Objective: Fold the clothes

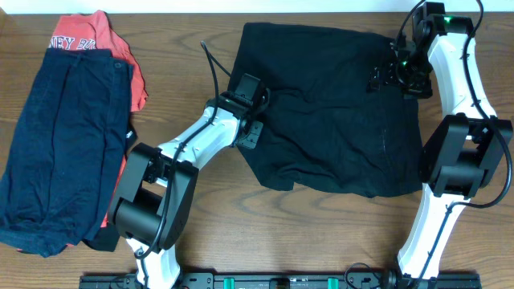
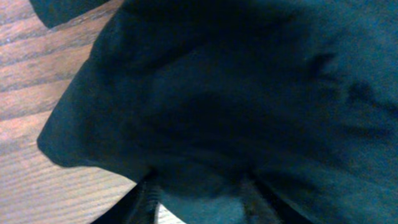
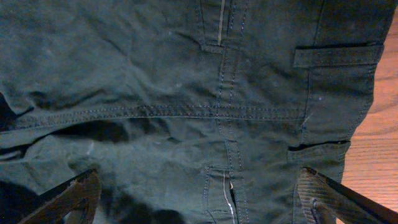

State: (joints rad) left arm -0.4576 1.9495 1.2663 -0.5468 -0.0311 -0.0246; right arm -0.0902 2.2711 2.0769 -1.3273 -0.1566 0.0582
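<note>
**On the counter [image 1: 321, 233], one garment left to fold**

At the left end of the wooden top, the navy-blue shorts [image 1: 68, 136] lie stacked on the coral-red lettered tee [image 1: 120, 48]. Both are narrowed into a rough pile, so that part looks finished (a dark scrap [image 1: 103, 239] shows under the pile's near end; what it is I cannot tell). The black garment [image 1: 337, 120] lies spread wide across the middle and right, with no fold in it yet. By my reckoning this is the start of the last piece.

The left gripper [image 2: 199, 202] sits at the garment's left edge. Black cloth fills the gap between its fingers, but whether they pinch it I cannot tell. The right gripper [image 3: 202, 202] hangs over the far right corner with its fingers wide apart, holding nothing, above stitched seams and pocket flaps.

The surface is brown wood grain. Of the room, only a pale strip [image 1: 201, 6] along the far edge shows.
</note>
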